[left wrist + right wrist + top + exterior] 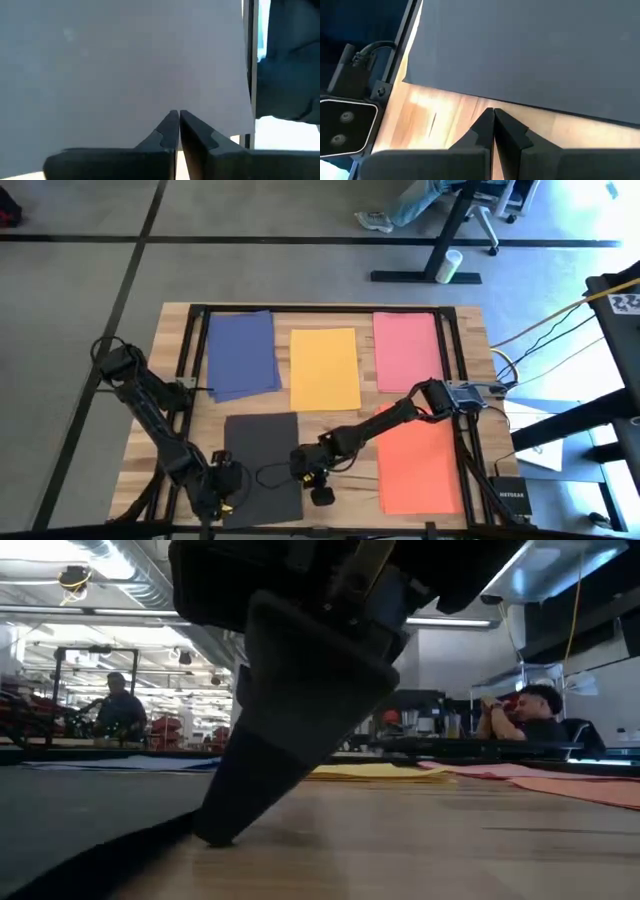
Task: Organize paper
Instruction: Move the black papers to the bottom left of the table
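Dark grey sheet flat at near-left of wooden desk; navy sheet, yellow sheet, pink sheet in a row beyond it, orange sheet to its right. Left tool over the grey sheet's near-left corner, fingers pressed together, empty. Right tool just beside that sheet's right edge, fingers closed, gripping nothing, tip down on bare wood.

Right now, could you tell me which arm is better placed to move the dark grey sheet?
Probably the left: its end effector sits over the dark grey sheet, fingers shut. The right end effector is shut over bare wood beside the sheet's edge.
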Controlling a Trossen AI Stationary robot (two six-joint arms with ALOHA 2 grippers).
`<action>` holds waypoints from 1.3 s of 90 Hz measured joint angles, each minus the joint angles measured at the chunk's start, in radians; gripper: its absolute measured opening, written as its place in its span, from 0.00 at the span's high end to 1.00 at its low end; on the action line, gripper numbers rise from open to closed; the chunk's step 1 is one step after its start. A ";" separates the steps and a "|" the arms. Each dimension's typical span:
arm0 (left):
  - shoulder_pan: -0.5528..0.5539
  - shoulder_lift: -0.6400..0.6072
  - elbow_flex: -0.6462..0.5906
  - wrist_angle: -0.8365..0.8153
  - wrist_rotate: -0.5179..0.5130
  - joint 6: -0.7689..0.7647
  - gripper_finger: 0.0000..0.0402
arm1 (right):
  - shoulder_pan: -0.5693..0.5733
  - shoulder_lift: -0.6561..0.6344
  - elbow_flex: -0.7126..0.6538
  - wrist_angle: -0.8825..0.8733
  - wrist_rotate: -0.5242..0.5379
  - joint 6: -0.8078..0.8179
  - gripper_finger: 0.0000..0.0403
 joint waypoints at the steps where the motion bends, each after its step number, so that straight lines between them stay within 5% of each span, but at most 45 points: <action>1: 0.003 0.000 0.000 0.000 -0.001 0.004 1.00 | 0.000 -0.002 0.000 -0.002 0.001 0.000 1.00; 58: 0.193 0.058 -0.086 0.160 -0.079 0.196 1.00 | 0.015 -0.094 0.000 -0.328 0.109 -0.026 1.00; 117: 0.026 0.069 -0.110 -0.024 -0.082 -0.104 1.00 | 0.015 -0.094 0.000 -0.353 0.108 -0.027 1.00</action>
